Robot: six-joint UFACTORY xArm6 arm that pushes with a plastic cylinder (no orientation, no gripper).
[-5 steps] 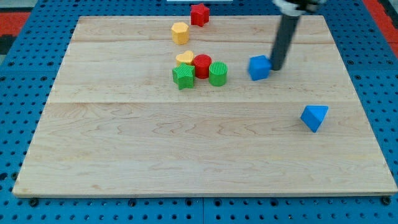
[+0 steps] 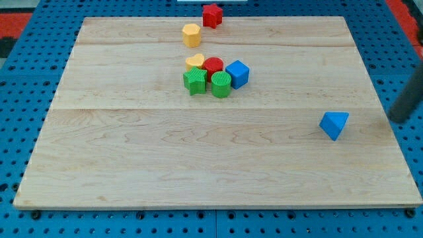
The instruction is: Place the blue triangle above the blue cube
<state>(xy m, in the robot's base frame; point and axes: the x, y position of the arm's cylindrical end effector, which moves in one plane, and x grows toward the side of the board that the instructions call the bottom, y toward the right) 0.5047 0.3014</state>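
Observation:
The blue triangle (image 2: 334, 124) lies on the wooden board (image 2: 198, 165) at the view's right, below the middle. The blue cube (image 2: 237, 73) sits near the board's centre top, touching the red cylinder (image 2: 213, 67) and the green cylinder (image 2: 221, 84). My rod enters from the view's right edge, and my tip (image 2: 397, 119) rests at the board's right edge, to the right of the blue triangle and apart from it.
A green star-shaped block (image 2: 194, 82) and a yellow heart block (image 2: 195, 62) sit in the same cluster as the cube. A yellow hexagon block (image 2: 191, 34) and a red star block (image 2: 211, 14) lie near the board's top edge.
The blue cube has moved left against the cluster, and the green cylinder has shifted left and down. My rod has moved from beside the cube to the board's right edge.

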